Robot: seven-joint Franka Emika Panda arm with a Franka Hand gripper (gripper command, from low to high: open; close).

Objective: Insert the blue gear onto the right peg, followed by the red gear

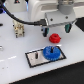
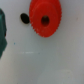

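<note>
1. Nearest the camera in the exterior view: black-rimmed grey plate (image 1: 41,55), flat on the white bench (image 1: 20,67), toward the near edge.
2. Seated on the plate's end at the exterior view's right: blue gear (image 1: 50,51), lying flat, its toothed rim overhanging the plate's far edge. Right peg visible at its centre.
3. Standing at the plate's other end, toward the exterior view's left: thin dark left peg (image 1: 35,55), bare.
4. Just beyond the blue gear, close to it but not touching: red gear (image 1: 55,37), resting on the bench with raised hub upward. In the wrist view's upper middle too (image 2: 45,19), dark centre hole plainly visible.
5. Hanging directly above the red gear: fingers (image 1: 57,26), spread apart and released, gripping nothing, one dark tip (image 1: 49,28) on each side of the gear.
6. Farther off, at the exterior view's left: small beige fixture (image 1: 19,29) with a dark cable (image 1: 22,21) curving past it.
</note>
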